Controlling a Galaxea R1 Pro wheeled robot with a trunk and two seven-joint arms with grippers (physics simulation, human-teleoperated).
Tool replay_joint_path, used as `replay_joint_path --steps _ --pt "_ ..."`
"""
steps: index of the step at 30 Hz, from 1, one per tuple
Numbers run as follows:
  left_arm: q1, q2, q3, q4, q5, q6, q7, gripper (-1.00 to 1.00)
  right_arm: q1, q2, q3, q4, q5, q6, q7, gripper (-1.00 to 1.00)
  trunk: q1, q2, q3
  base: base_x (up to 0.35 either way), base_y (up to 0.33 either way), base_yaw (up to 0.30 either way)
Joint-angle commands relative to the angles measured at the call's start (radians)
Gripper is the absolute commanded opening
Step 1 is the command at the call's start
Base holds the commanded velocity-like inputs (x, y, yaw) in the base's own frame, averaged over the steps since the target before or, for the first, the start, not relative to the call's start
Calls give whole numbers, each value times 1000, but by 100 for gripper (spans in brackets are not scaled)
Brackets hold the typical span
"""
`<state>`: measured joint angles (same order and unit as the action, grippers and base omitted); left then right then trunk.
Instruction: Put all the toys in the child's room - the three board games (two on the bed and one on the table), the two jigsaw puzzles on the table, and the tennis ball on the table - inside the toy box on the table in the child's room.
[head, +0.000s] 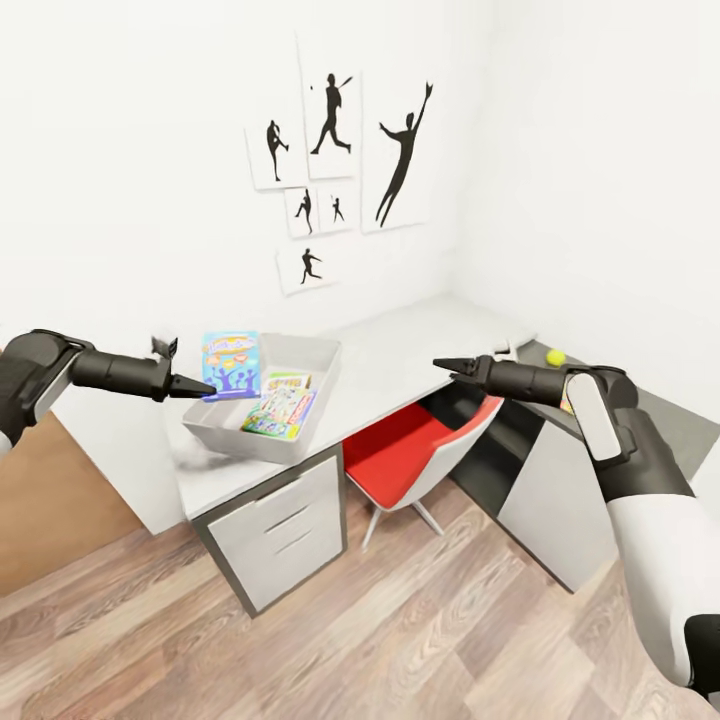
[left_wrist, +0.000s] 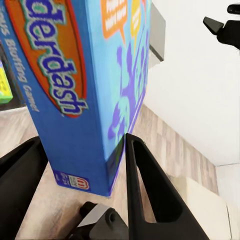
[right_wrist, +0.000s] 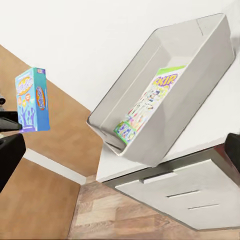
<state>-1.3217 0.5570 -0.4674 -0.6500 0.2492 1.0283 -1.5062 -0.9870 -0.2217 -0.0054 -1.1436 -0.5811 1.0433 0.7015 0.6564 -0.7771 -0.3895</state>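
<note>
Blue board game (head: 231, 364) held short of the toy box (head: 312, 392)

The left hand (left_wrist: 82, 165) grips the glossy "…derdash" carton upright; a "SKIP BO" box (right_wrist: 145, 106) lies inside the grey bin on the surface (head: 400, 360) — right hand's (head: 441, 366) grip is empty.

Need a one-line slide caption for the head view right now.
Left gripper holds the blue board game upright short of the toy box, SKIP BO game already inside.

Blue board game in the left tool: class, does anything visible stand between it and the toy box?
Nothing visible does. The left tool holds the blue board game upright short of the toy box, with the Skip-Bo game lying inside.
</note>
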Motion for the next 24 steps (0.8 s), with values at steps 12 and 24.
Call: replay_joint_path --steps 12,24 --pt "-2 -41 2 4 8 15 44 -100 3 -14 -4 -2 -6 4 5 100 1 -1 -4 255 -229 91" --pt "3 -43 71 66 17 11 43 -100 4 -13 -5 -2 -5 4 11 100 1 -1 -4 64 -183 149"
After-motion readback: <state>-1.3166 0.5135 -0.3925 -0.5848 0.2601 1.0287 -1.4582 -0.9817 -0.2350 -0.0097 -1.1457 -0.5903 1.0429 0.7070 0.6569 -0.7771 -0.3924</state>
